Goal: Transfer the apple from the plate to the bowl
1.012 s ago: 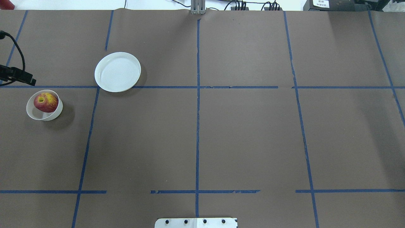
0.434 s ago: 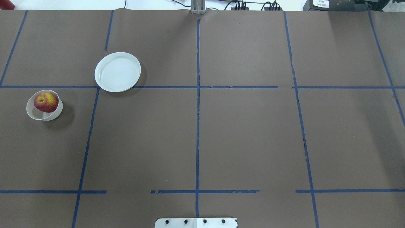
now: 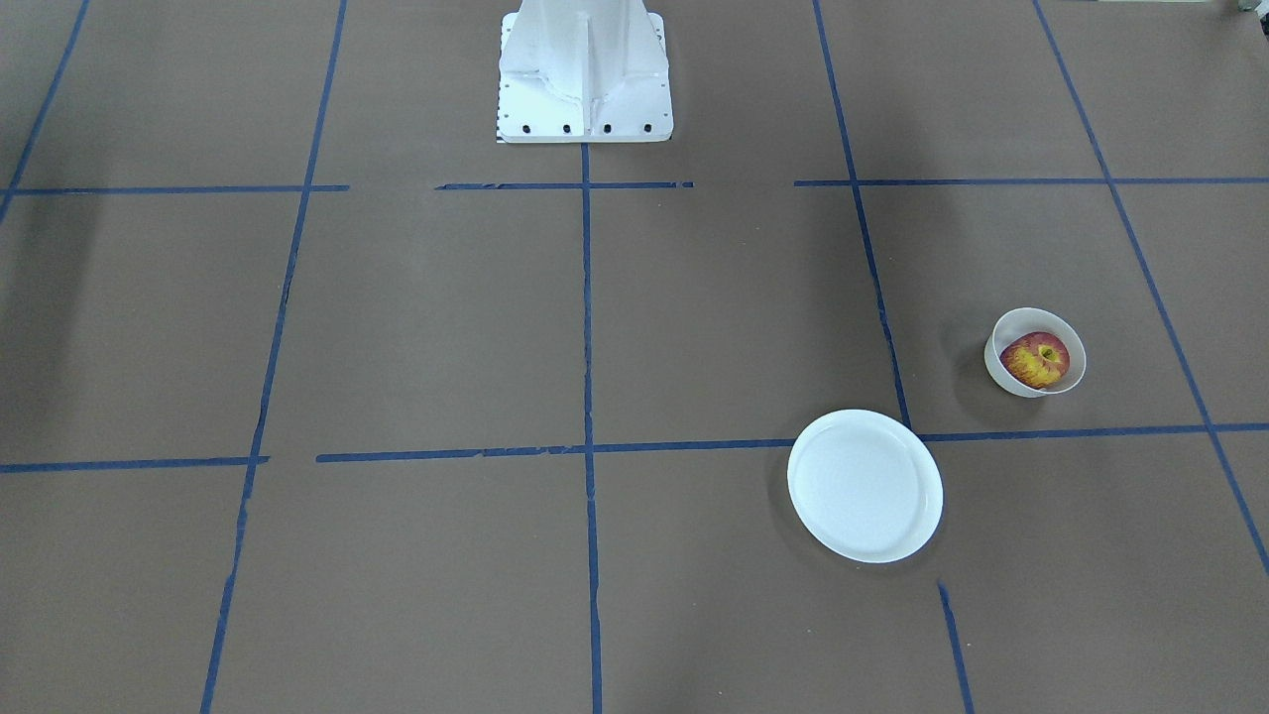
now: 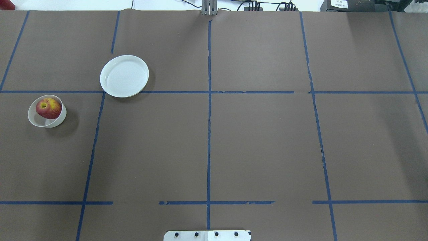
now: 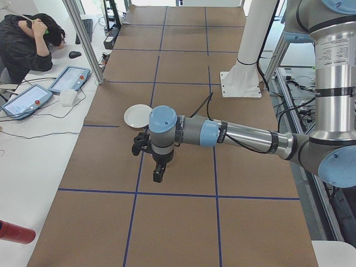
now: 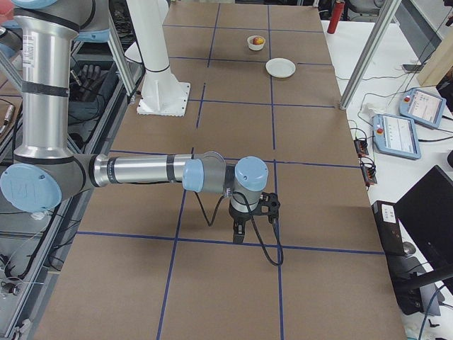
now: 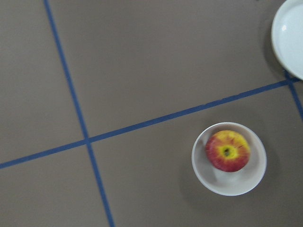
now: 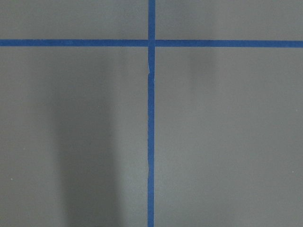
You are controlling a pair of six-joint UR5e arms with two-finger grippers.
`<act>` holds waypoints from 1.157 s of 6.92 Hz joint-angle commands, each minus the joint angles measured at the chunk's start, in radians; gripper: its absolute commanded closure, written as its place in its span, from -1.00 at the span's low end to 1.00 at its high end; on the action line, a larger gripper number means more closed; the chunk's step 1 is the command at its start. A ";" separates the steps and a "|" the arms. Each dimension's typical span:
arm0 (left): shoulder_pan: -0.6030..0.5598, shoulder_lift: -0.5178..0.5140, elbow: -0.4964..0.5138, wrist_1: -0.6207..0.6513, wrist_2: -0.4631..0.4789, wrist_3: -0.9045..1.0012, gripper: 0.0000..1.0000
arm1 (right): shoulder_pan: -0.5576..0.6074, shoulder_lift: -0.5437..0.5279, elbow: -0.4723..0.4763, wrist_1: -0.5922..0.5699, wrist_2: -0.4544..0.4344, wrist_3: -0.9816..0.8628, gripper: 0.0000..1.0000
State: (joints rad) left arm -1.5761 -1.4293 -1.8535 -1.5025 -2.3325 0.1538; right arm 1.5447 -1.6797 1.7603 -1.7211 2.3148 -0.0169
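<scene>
While apple sits in bowl, only side views show arms

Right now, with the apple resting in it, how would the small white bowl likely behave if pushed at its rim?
The bowl looks thin-walled and small, so probably light; it may slide on the smooth brown paper. The apple fills much of it and sits off-centre, so a rim push might tip it or roll the apple.

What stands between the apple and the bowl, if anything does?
Nothing visible does. The apple already lies inside the bowl. The plate stands apart from the bowl and is bare.
</scene>
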 commanded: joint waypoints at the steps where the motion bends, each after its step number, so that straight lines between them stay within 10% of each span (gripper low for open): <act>1: -0.009 0.021 0.037 -0.004 -0.037 0.020 -1.00 | 0.000 0.000 0.001 0.000 0.000 0.000 -1.00; 8: -0.010 0.020 0.066 -0.002 -0.034 0.020 -1.00 | 0.000 0.000 0.001 0.000 0.000 0.000 -1.00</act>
State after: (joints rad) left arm -1.5859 -1.4085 -1.7867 -1.5049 -2.3665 0.1733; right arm 1.5447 -1.6797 1.7610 -1.7211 2.3148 -0.0169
